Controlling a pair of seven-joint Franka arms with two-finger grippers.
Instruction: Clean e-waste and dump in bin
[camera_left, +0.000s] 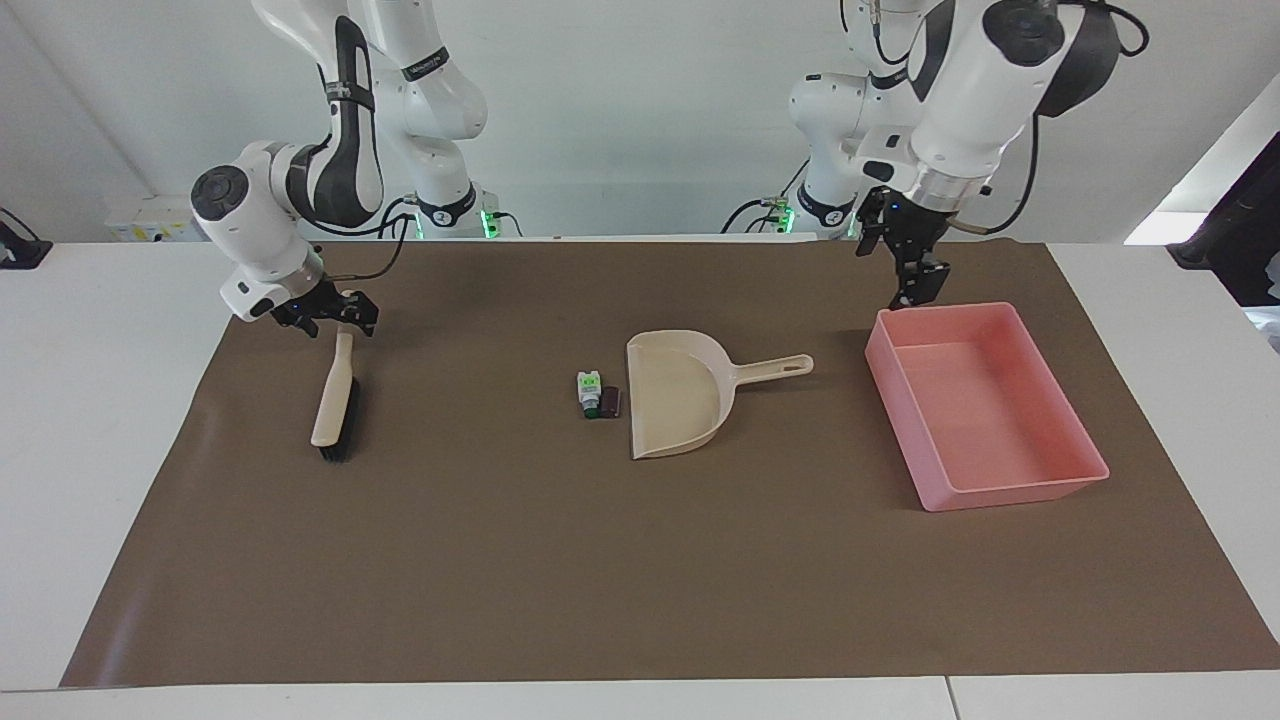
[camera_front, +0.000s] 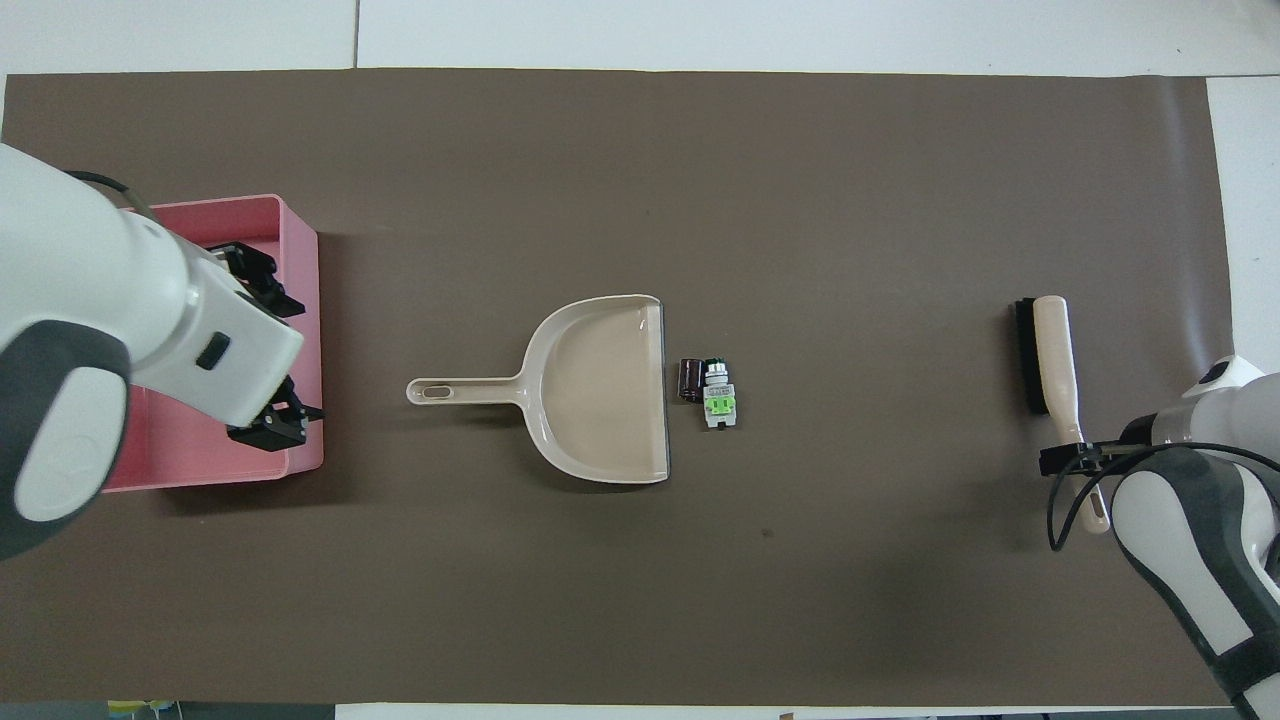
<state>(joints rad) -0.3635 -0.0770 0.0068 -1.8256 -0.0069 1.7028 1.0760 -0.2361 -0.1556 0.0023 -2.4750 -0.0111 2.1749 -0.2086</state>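
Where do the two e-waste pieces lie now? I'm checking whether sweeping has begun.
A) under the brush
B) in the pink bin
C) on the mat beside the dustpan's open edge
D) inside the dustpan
C: the e-waste pieces sit on the mat, just outside the open edge of the dustpan.

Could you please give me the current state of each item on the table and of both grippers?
Pink bin: empty.
Dustpan: empty, flat on the mat.
E-waste: unswept, beside the dustpan's lip.
Brush: lying, ungripped.
Right gripper: open over the brush handle.
Left gripper: open above the bin.
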